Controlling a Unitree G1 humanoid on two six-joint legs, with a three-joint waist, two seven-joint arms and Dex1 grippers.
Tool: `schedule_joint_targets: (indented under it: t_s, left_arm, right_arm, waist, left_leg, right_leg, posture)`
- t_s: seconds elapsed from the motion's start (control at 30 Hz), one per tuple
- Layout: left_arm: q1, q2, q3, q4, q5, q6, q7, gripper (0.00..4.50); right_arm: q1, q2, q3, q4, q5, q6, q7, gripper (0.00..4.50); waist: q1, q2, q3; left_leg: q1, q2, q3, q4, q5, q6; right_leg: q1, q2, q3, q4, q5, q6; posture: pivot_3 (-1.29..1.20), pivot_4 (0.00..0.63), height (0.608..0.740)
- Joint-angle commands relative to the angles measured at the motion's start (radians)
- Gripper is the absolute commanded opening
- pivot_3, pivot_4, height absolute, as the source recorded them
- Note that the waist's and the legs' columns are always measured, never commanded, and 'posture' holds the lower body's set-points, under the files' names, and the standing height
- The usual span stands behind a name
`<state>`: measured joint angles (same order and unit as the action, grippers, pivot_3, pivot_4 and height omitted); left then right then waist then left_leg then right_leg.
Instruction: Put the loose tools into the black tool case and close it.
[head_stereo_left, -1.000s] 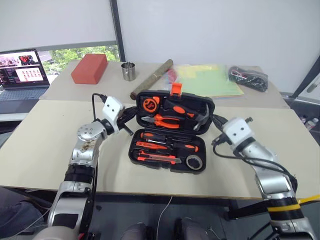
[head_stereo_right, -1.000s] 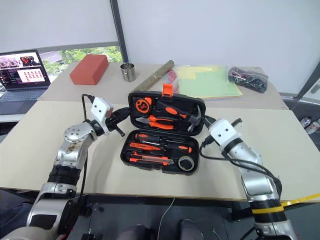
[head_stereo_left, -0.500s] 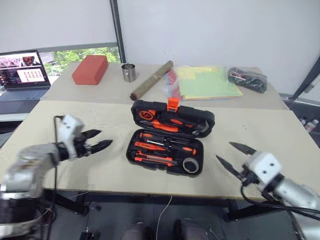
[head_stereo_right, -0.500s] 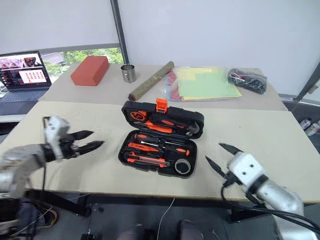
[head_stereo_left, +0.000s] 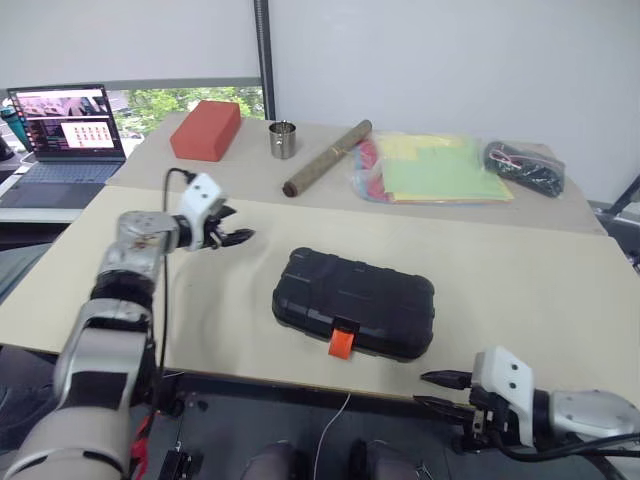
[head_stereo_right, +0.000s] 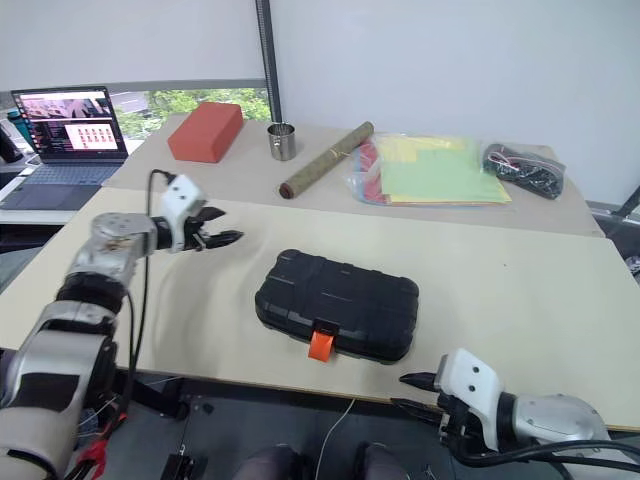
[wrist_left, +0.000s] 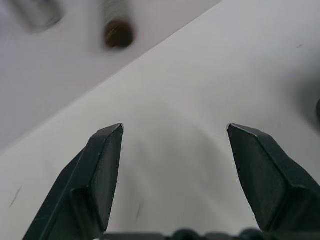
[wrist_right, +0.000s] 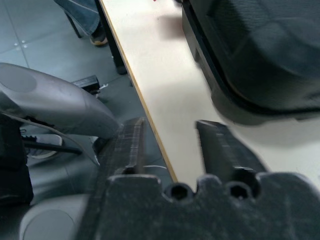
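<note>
Landmark for all positions: black tool case (head_stereo_left: 354, 304).

Laptop (head_stereo_left: 66, 118), lid up and screen lit, sits far to the case's left on a separate grey surface beyond the worktop (head_stereo_left: 520, 290) edge.

Left hand (head_stereo_left: 238, 238) hovers over bare worktop to the left of the case and slightly behind it, well apart from it. The fingers (wrist_left: 102, 172) stand wide apart with nothing between them; the left wrist view shows plain worktop in the gap.

Red-orange block (head_stereo_left: 206, 130) lies behind the case and to its left, on the rear worktop section. Small metal cup (head_stereo_left: 283, 140) stands upright just right of the block. Brown cardboard tube (head_stereo_left: 327, 159) lies at a diagonal behind the case, right of the cup.

Black tool case: lid down, lying flat near the middle of the front worktop section, its long side running at a slight angle to the worktop's front edge. Orange latch (head_stereo_left: 342, 343) sticks out from the case's front side, towards the robot. No loose tools lie on the worktop around it.

Clear bag of yellow-green sheets (head_stereo_left: 432, 168) lies behind the case and to its right. Black bundle in clear bag (head_stereo_left: 523, 167) lies further right, near the rear right corner.

Right hand (head_stereo_left: 433, 391) is low, in front of the case and to its right, right at the worktop's front edge and not touching the case. Its fingers (wrist_right: 132, 145) are parted by a modest gap and grip nothing.
</note>
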<state>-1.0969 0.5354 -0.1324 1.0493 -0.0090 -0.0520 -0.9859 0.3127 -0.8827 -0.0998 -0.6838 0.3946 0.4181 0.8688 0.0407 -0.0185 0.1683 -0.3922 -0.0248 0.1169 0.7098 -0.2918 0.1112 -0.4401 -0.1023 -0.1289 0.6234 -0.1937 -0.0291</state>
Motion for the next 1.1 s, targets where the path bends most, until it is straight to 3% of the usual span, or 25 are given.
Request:
schedule_joint_targets:
  t_s: [0.03,0.33,0.57,0.8,0.93,1.1]
  left_arm:
    - [-0.074,-0.065,-0.046,0.096,0.067,-0.147,-0.054,3.54]
    - [-0.105,-0.16,-0.176,0.198,0.231,-0.347,-0.208,3.54]
    - [-0.06,-0.153,-0.145,0.152,0.182,-0.34,-0.481,3.54]
    - [-0.054,-0.132,-0.027,0.094,0.074,-0.179,-0.493,3.54]
    - [-0.109,-0.112,0.067,0.059,-0.031,0.075,-0.531,3.54]
    - [-0.043,-0.171,0.04,-0.222,-0.102,0.293,-0.582,3.54]
  right_arm:
    - [-0.09,0.012,0.073,0.025,-0.037,0.021,-0.015,0.18]
    - [-0.293,0.048,0.209,0.138,-0.117,0.028,-0.016,0.08]
    - [-0.386,0.073,0.168,0.321,-0.254,-0.013,-0.129,0.08]
    - [-0.372,0.064,0.08,0.329,-0.213,-0.004,-0.112,0.08]
    - [-0.285,0.04,-0.062,0.253,-0.115,0.039,-0.061,0.08]
    - [-0.244,0.056,-0.166,0.162,-0.007,0.129,-0.068,0.08]
  waist:
    - [-0.006,-0.001,0.001]
    - [0.001,-0.001,0.001]
    - [-0.007,-0.002,-0.001]
    - [-0.007,-0.002,-0.001]
    - [-0.01,-0.002,0.0]
    - [-0.015,-0.002,0.0]
  left_leg:
    - [0.0,0.0,0.0,0.0,0.0,0.0]
    - [0.001,0.001,-0.001,0.002,-0.002,-0.003]
    - [0.002,-0.001,0.001,0.006,-0.004,-0.001]
    - [-0.002,-0.001,0.0,0.011,-0.006,-0.005]
    - [-0.008,-0.001,-0.002,0.013,-0.002,0.003]
    - [-0.007,0.0,-0.005,0.013,-0.002,0.003]
  right_leg:
    - [0.0,0.0,0.0,-0.003,-0.001,0.001]
    - [0.001,-0.003,0.0,0.0,-0.005,0.008]
    - [0.002,-0.007,-0.001,0.001,-0.003,0.009]
    - [0.0,-0.009,-0.003,0.003,-0.004,0.011]
    - [-0.004,-0.008,-0.006,0.006,0.0,0.004]
    - [0.001,-0.006,-0.008,0.003,-0.001,0.006]
  posture:
    - [0.0,0.15,0.737]
    - [0.0,0.15,0.737]
    - [0.0,0.15,0.737]
    - [0.0,0.15,0.737]
    - [0.0,0.15,0.737]
    - [0.0,0.15,0.737]
